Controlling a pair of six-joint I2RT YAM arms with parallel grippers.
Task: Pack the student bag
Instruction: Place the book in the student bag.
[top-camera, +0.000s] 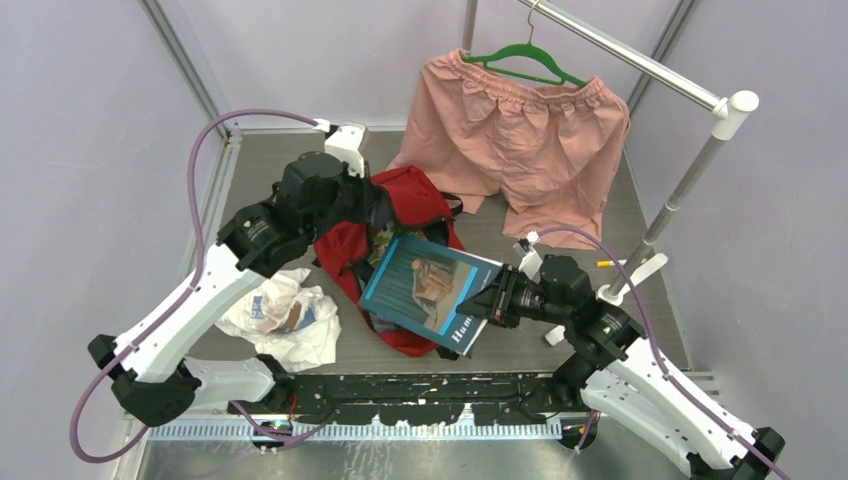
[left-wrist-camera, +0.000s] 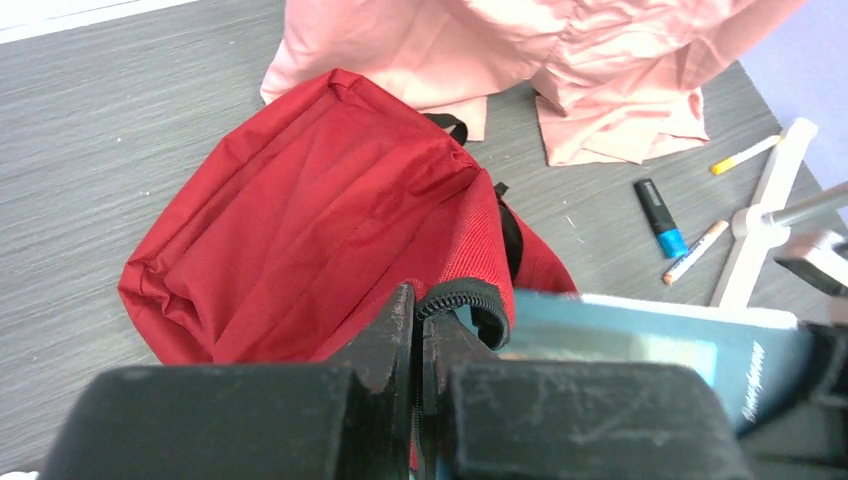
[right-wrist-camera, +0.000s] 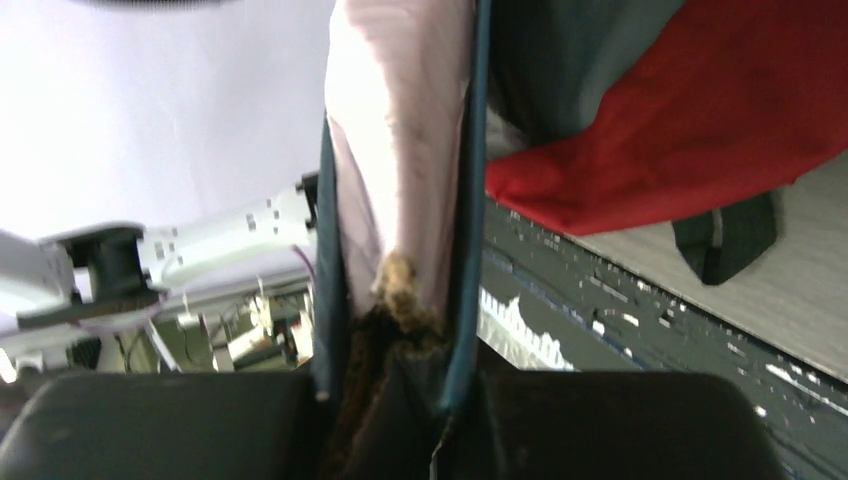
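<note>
1. The bag (top-camera: 415, 195) is seen at the centre of the top view, mouth toward the lower edge
2. Its zipper rim (left-wrist-camera: 470, 295) is pinched by the clenched fingers of the left gripper (left-wrist-camera: 417, 315), so the mouth is held open
3. A book (top-camera: 430, 290) is clamped in the right gripper (top-camera: 488, 303) and held at the mouth, mostly outside
4. Packing is judged midway: the book is not yet pushed in, pens (left-wrist-camera: 660, 220) at the right of the left wrist view lie out, zipping is left

Grey wood-grain desk (left-wrist-camera: 90, 150): red student bag (left-wrist-camera: 300, 210) at centre; crumpled white plastic bag (top-camera: 285, 315) just left of it. To its right: blue highlighter (left-wrist-camera: 660, 218), yellow marker (left-wrist-camera: 745, 155), orange-tipped pen (left-wrist-camera: 695, 250), beside a white rack foot (left-wrist-camera: 765, 215).
</note>
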